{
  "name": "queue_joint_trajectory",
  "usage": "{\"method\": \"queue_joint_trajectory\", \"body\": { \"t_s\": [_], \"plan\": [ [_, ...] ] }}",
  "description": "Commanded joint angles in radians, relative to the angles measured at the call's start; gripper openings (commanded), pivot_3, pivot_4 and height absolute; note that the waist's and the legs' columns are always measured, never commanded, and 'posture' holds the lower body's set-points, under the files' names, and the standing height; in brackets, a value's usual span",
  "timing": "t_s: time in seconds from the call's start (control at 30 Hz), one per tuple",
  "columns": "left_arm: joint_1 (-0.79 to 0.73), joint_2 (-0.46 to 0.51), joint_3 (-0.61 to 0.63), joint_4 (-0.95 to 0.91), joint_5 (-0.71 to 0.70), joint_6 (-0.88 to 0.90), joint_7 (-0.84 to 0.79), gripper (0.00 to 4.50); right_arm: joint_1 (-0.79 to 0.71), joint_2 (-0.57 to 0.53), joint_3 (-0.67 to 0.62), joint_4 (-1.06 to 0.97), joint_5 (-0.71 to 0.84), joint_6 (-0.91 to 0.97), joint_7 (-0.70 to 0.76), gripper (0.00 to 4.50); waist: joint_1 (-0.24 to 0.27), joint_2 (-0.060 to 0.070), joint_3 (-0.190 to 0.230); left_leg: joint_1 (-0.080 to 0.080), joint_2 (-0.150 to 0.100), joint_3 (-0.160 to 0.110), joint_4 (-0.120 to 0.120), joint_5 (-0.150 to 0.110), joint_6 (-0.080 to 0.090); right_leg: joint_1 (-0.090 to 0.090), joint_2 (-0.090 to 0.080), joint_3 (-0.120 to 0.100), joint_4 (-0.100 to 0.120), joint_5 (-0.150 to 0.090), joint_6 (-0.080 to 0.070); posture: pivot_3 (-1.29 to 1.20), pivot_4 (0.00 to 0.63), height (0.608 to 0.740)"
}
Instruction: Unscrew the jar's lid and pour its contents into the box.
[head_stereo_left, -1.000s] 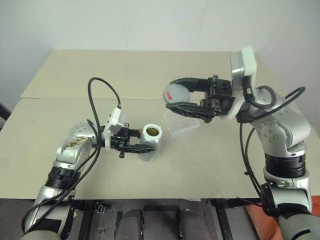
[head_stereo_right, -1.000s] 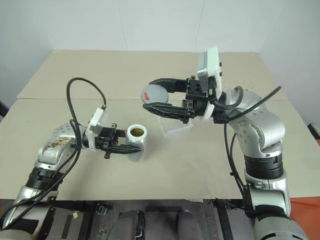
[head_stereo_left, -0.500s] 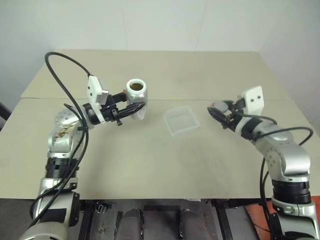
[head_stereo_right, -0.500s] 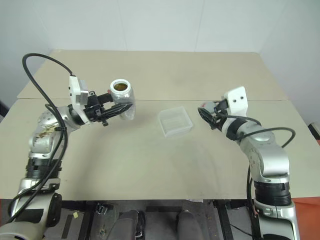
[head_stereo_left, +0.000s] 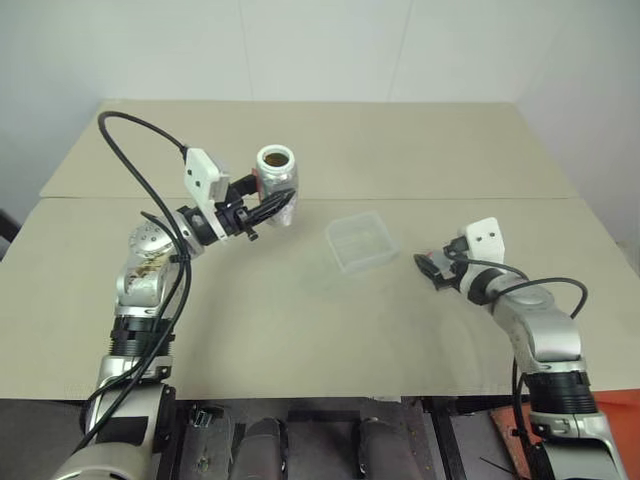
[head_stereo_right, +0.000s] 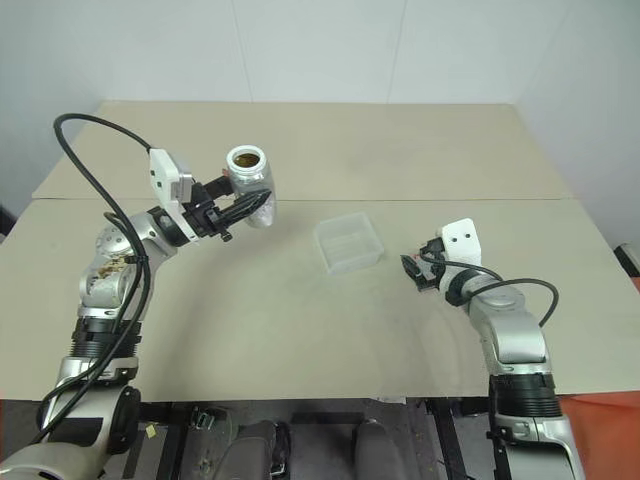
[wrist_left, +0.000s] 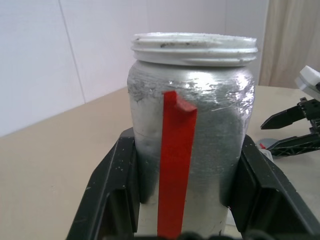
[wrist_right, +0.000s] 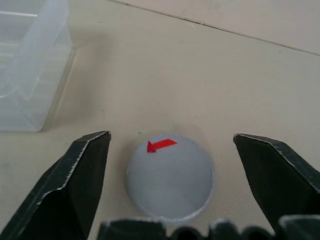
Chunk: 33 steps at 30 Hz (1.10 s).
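Observation:
The jar (head_stereo_left: 276, 184) is open-mouthed and nearly upright, held in the air left of the box (head_stereo_left: 361, 243). My left gripper (wrist_left: 187, 145) is shut on its silvery wrapped body, one black finger (wrist_left: 120, 190) on each side of a red strip. Brown contents (head_stereo_left: 276, 157) show inside the mouth. The grey lid (wrist_right: 170, 177) with its red mark lies flat on the table to the right of the box. My right gripper (wrist_right: 171, 139) is low over it and open, a finger on either side, neither touching. The clear box holds nothing that I can see.
The beige table (head_stereo_left: 300, 330) has a seam running across it just behind the box. A black cable (head_stereo_left: 130, 140) loops above my left arm. My right gripper's fingers (wrist_left: 292, 130) also appear in the left wrist view, beyond the jar.
My right gripper swung down from above the box to the table on its right, and opened, leaving the lid on the table. My left gripper lifted the jar up and farther back.

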Motion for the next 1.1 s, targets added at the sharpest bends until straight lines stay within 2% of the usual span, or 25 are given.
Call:
{"method": "queue_joint_trajectory", "body": {
  "t_s": [0.03, 0.17, 0.33, 0.4, 0.5, 0.53, 0.63, 0.73, 0.93, 1.1],
  "plan": [
    [-0.021, 0.022, 0.002, -0.018, 0.019, -0.024, 0.005, 1.92, 0.003, -0.081, -0.007, -0.099, 0.009, 0.000, 0.088, 4.47, 0.001, 0.000, 0.000, 0.000, 0.000, 0.000, 0.000, 0.000, 0.000, 0.000, 0.000, 0.000, 0.000, 0.000, 0.000, 0.00, 0.150, 0.740],
    [-0.093, 0.035, -0.043, 0.087, 0.131, -0.126, 0.025, 1.92, -0.050, -0.197, -0.053, -0.233, 0.157, 0.127, 0.257, 4.47, 0.003, 0.000, 0.000, 0.000, 0.000, 0.000, 0.000, 0.000, 0.000, 0.000, 0.000, 0.000, -0.001, 0.000, 0.000, 0.00, 0.150, 0.740],
    [-0.248, 0.047, -0.189, 0.368, 0.432, -0.527, 0.134, 1.92, -0.172, -0.317, -0.085, -0.313, 0.394, 0.334, 0.441, 4.47, 0.009, 0.000, 0.000, 0.001, 0.000, -0.001, 0.001, 0.000, 0.000, 0.003, 0.000, -0.001, -0.003, 0.000, 0.000, 0.00, 0.150, 0.740],
    [-0.316, 0.043, -0.254, 0.472, 0.561, -0.686, 0.230, 1.92, -0.216, -0.356, -0.068, -0.318, 0.444, 0.386, 0.488, 4.47, 0.013, 0.000, 0.000, 0.000, 0.000, -0.001, -0.001, 0.000, 0.001, 0.003, 0.000, -0.002, -0.006, 0.000, 0.000, 0.00, 0.150, 0.740],
    [-0.427, 0.073, -0.400, 0.592, 0.858, -0.895, 0.469, 1.92, -0.251, -0.394, -0.036, -0.323, 0.459, 0.391, 0.532, 4.47, 0.024, -0.001, 0.000, -0.001, -0.001, 0.000, 0.000, -0.001, 0.001, 0.002, 0.000, -0.002, -0.006, 0.000, 0.000, 0.00, 0.150, 0.740],
    [-0.489, 0.072, -0.473, 0.616, 0.997, -0.923, 0.603, 1.92, -0.263, -0.403, -0.028, -0.324, 0.465, 0.391, 0.547, 4.47, 0.026, -0.001, 0.000, -0.003, -0.001, 0.000, 0.000, -0.001, 0.001, 0.001, 0.000, -0.002, -0.006, 0.001, 0.001, 0.00, 0.150, 0.740],
    [-0.648, 0.087, -0.694, 0.659, 1.362, -0.955, 0.933, 1.92, -0.281, -0.413, -0.015, -0.320, 0.470, 0.390, 0.565, 4.47, 0.039, -0.002, 0.001, -0.005, -0.002, 0.000, 0.001, -0.001, 0.001, -0.001, -0.001, -0.002, -0.006, 0.001, 0.001, 0.00, 0.150, 0.740],
    [-0.759, 0.038, -0.886, 0.735, 1.610, -0.872, 1.187, 1.92, -0.294, -0.404, -0.013, -0.316, 0.479, 0.397, 0.563, 4.47, 0.049, -0.001, 0.001, -0.007, -0.002, 0.000, 0.002, -0.001, 0.002, -0.001, -0.001, -0.003, -0.006, 0.002, 0.002, 0.00, 0.150, 0.740],
    [-0.813, -0.072, -1.065, 0.867, 1.780, -0.779, 1.368, 1.92, -0.298, -0.390, -0.030, -0.337, 0.507, 0.418, 0.533, 4.47, 0.049, -0.001, 0.001, -0.008, -0.002, 0.000, 0.002, -0.001, 0.002, -0.003, -0.001, -0.002, -0.006, 0.002, 0.003, 0.00, 0.150, 0.740],
    [-0.814, -0.107, -1.108, 0.919, 1.799, -0.744, 1.445, 1.92, -0.284, -0.385, -0.060, -0.364, 0.540, 0.434, 0.500, 4.47, 0.050, -0.001, 0.001, -0.009, -0.002, 0.000, 0.002, -0.001, 0.002, -0.004, -0.001, -0.002, -0.006, 0.002, 0.003, 0.00, 0.150, 0.740]
  ]
}}
